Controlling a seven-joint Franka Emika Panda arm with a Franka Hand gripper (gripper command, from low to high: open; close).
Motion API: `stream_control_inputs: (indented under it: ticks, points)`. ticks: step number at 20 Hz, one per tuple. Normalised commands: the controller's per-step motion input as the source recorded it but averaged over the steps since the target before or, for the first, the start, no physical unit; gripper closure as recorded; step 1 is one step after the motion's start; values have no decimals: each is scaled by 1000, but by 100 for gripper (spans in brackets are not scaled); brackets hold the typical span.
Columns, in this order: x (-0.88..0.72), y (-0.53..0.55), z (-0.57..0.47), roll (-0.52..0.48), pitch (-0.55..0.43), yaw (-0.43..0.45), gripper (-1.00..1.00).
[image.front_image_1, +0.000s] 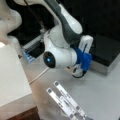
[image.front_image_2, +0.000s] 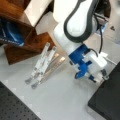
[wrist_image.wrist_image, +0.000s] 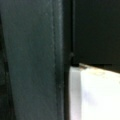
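Note:
The white arm ends in a blue mount (image.front_image_1: 83, 58) carrying the gripper (image.front_image_1: 78, 72), which hangs low over the grey table (image.front_image_1: 100, 95). In both front views the gripper (image.front_image_2: 100, 76) sits close beside a black block (image.front_image_2: 107, 100), and nothing shows between its fingers. The same black block (image.front_image_1: 105, 50) lies just behind it in a front view. A folding metal stand stands opened up on the table, apart from the gripper; its strips (image.front_image_2: 43, 66) fan out at a front view's left. The wrist view shows only dark surfaces (wrist_image.wrist_image: 30, 60) and a white patch (wrist_image.wrist_image: 95, 95).
A white box (image.front_image_1: 12, 75) stands at a front view's left. A wooden shelf (image.front_image_2: 25, 47) with a blue item (image.front_image_2: 11, 32) sits at a front view's top left. A black perforated mat (image.front_image_2: 12, 107) covers the bottom left corner. A thin white cable (image.front_image_1: 38, 76) runs across the table.

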Motion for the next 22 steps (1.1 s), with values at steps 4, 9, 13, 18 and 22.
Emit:
stream_control_inputs:
  ticks: [4, 9, 13, 18, 22]
  points:
    - [46, -22, -23, 122, -56, -6, 100]
    - [69, -6, 0, 136, -85, -21, 100]
    - [51, 19, 37, 108, -67, -17, 100]
    - [51, 36, 49, 107, -56, -13, 100]
    - [63, 75, 66, 82, -58, -10, 100]
